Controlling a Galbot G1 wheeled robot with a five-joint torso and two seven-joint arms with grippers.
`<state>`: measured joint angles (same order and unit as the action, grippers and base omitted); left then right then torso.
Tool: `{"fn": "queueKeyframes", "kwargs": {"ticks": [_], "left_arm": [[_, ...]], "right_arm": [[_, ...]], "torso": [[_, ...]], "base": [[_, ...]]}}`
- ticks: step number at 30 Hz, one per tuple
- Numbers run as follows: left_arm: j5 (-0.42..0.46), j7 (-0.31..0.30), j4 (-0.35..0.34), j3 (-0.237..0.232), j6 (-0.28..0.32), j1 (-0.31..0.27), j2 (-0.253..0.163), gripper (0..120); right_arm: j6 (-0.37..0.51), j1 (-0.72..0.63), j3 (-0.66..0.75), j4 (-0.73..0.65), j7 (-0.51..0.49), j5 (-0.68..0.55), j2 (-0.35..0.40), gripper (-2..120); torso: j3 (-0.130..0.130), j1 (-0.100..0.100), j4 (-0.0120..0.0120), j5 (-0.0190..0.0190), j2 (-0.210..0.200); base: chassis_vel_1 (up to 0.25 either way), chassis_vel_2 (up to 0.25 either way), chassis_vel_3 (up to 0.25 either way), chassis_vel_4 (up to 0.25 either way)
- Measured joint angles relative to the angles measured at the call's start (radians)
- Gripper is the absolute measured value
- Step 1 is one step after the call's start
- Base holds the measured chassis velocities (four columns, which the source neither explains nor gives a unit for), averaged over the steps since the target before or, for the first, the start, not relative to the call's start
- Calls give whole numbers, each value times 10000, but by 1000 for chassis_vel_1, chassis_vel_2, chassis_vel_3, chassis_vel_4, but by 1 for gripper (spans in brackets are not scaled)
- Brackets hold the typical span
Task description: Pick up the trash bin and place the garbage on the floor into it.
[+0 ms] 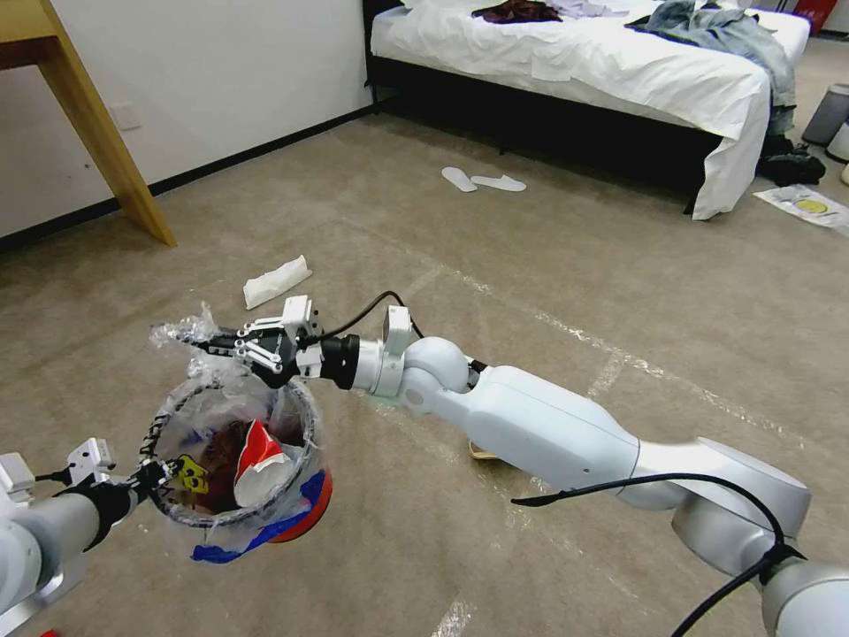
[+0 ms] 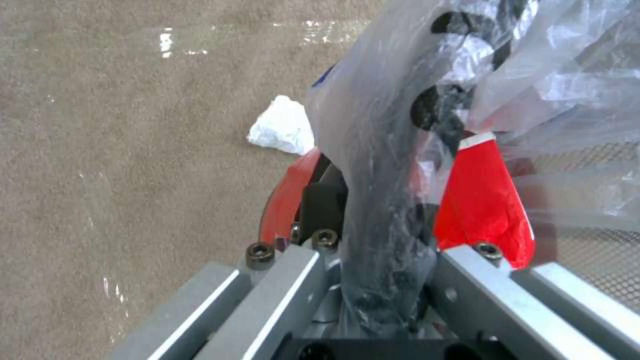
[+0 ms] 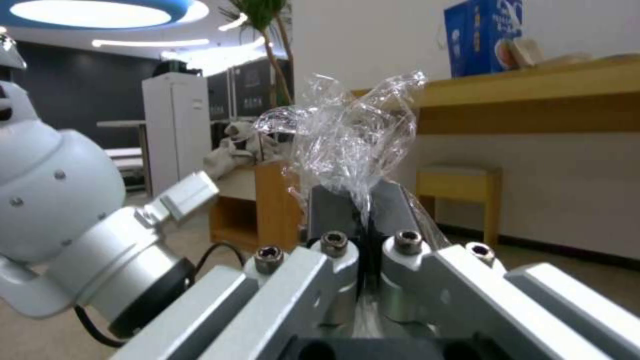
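Note:
The trash bin (image 1: 309, 429), black mesh with a clear bag and a red base, hangs tilted above the floor (image 1: 548, 265). My left gripper (image 1: 146, 478) is shut on its near-left rim; in the left wrist view the rim and liner sit pinched in the left gripper (image 2: 387, 270). Inside lie a red-and-white paper bowl (image 1: 256, 460) and a red wrapper (image 2: 483, 200). Above the far rim my right gripper (image 1: 208, 345) is shut on crinkly clear plastic (image 3: 347, 135); whether this is the liner's edge I cannot tell. Garbage on the carpet: a white crumpled piece (image 1: 277, 281) and a white tissue (image 2: 283, 127).
A brown cardboard edge (image 1: 480, 453) peeks from under my right forearm. A bed (image 1: 619, 62) stands at the back, with two white insoles (image 1: 482, 182) before it. A wooden table leg (image 1: 106, 141) is at the left; paper (image 1: 809, 208) and a grey cylinder (image 1: 831, 111) far right.

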<state>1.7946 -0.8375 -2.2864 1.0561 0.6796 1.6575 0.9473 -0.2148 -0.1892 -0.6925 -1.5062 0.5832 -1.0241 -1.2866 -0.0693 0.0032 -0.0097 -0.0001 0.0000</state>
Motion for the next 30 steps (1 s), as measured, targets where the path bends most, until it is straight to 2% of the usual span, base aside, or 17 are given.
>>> {"fn": "queueKeyframes", "kwargs": {"ticks": [16,18,20,22,24,26,27,29,30], "left_arm": [[-19,-2,-93,27,10,64,37,1],[-15,-9,-109,48,10,69,12,1],[-14,-10,-118,52,10,76,10,1],[-2,-13,-171,72,9,100,7,1],[4,-17,-181,73,8,101,8,1],[16,-23,-195,73,3,98,7,1],[16,-23,-195,73,3,98,7,1],[18,-27,-196,73,1,96,3,1],[18,-27,-196,73,1,96,3,1]], "right_arm": [[-199,-261,-176,341,-206,662,102,1],[-311,-342,-306,340,-409,1019,228,13],[-326,-348,-324,340,-433,1073,246,16],[-347,-374,-401,380,-480,1337,328,28],[-337,-376,-405,395,-470,1376,340,32],[-273,-375,-406,414,-422,1422,376,44],[-273,-375,-406,414,-422,1422,376,44],[-202,-371,-406,410,-343,1416,418,54],[-202,-371,-406,410,-343,1416,418,54]], "torso": [[1,0,0,0,0],[0,0,0,0,0],[0,0,0,1,0],[0,0,0,1,0],[0,0,1,1,0],[0,-1,0,1,0],[0,-1,0,1,0],[0,-2,0,1,0],[0,-2,0,1,0]], "base": [[0,0,0,0],[0,0,0,0],[0,0,0,0],[0,0,0,0],[0,0,0,0],[0,0,0,0],[0,0,0,0],[0,0,0,0],[0,0,0,0]]}}
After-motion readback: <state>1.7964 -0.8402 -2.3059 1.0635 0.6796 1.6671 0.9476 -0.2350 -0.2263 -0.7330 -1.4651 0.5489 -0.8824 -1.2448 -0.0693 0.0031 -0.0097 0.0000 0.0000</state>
